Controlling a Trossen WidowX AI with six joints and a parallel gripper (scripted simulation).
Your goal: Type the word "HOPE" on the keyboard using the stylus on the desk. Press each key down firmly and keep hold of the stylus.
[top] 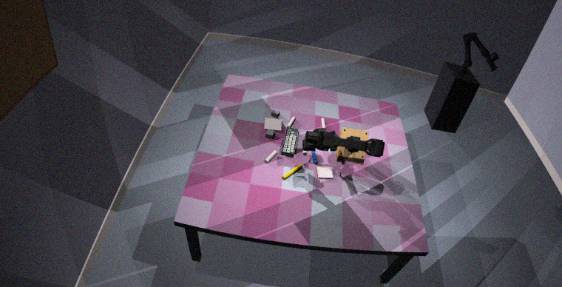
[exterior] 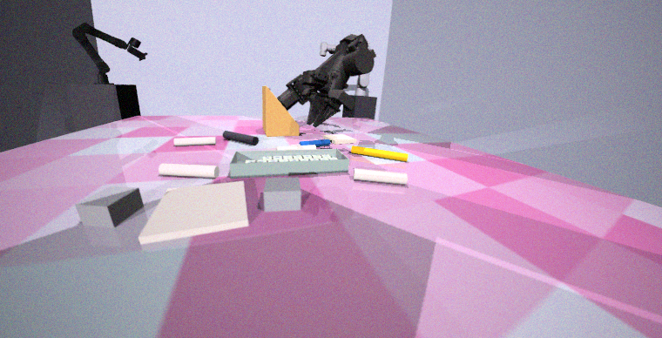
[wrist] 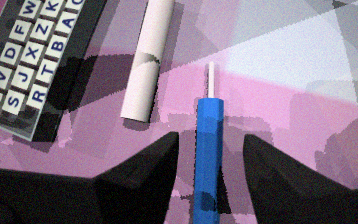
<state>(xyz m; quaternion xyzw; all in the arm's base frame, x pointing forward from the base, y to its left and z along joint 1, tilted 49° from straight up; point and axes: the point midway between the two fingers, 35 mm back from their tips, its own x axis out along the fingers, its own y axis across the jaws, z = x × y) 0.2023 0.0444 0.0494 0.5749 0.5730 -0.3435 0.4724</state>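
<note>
Probably, the blue stylus (top: 314, 157) (exterior: 314, 143) (wrist: 210, 150), well in from every edge of the worktop (top: 251, 206) (exterior: 287, 280) (wrist: 105, 157), is light, hard and a bit slippery, so the partly open, empty end effector (exterior: 315, 125) (wrist: 211, 142) should pinch its thick middle.

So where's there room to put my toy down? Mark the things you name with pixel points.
In the top view, between the yellow stick (top: 292, 171) (exterior: 379, 153) and the bottom table edge (top: 251, 238). It's crowded around the keyboard (top: 290, 142) (exterior: 278, 168) (wrist: 23, 76) and blue stylus (top: 314, 157) (exterior: 314, 143) (wrist: 209, 150).

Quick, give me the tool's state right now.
Tool: partly open, holding nothing; the blue stylus lies between its fingers in the wrist view, ungripped.
</note>
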